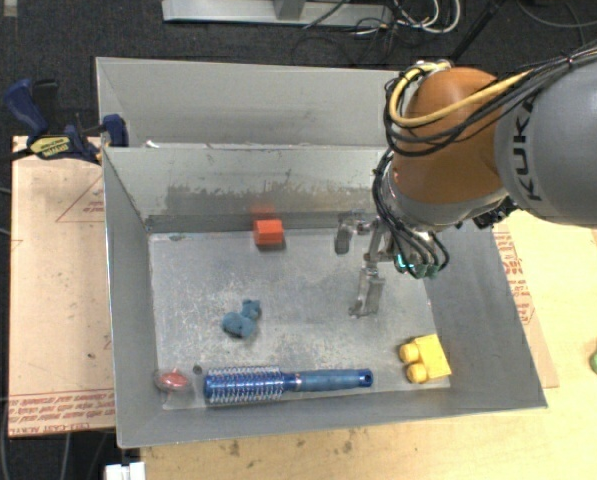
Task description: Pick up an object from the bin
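Hovering, my gripper [356, 278] spread wide and empty, I risk pinching bare grey metal bin floor [298, 318]: small orange cube [269, 232] and yellow plastic block [424, 358] lie either side of it.

One camera above the bin [298, 328], seemingly tilted.

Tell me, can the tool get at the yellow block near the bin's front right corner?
Probably yes. The yellow block lies alone on bare bin floor, nothing over it, and the tool hangs close by, further back. The blue brush ends short of it.
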